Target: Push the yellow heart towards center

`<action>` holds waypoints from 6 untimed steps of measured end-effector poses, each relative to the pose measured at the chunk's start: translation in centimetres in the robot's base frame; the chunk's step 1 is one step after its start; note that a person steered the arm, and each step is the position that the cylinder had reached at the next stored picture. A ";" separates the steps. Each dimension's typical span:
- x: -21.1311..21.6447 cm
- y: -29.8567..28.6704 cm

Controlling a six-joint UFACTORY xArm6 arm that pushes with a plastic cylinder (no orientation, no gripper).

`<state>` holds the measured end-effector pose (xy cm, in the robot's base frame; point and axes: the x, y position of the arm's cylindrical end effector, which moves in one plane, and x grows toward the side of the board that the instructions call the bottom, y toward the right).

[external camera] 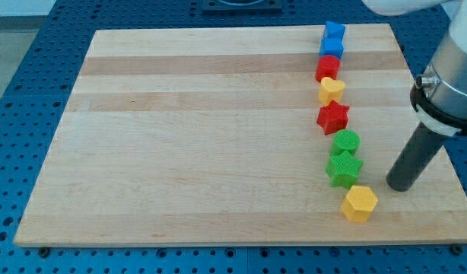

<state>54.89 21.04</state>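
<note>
The yellow heart (331,90) lies on the wooden board (203,137) at the view's upper right, in a column of blocks. It sits just below a red block (328,68) and just above a red star (333,117). My tip (401,186) rests on the board near the view's right edge, well below and to the right of the yellow heart. The tip is to the right of the green star (344,168) and up and right of the yellow hexagon (360,203), touching neither.
The column also holds a blue triangle (335,32) and a blue block (331,49) at the top, and a green round block (345,142) above the green star. The arm's body (450,76) hangs over the board's right edge.
</note>
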 end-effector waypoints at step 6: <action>-1.2 0.3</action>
<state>53.68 21.37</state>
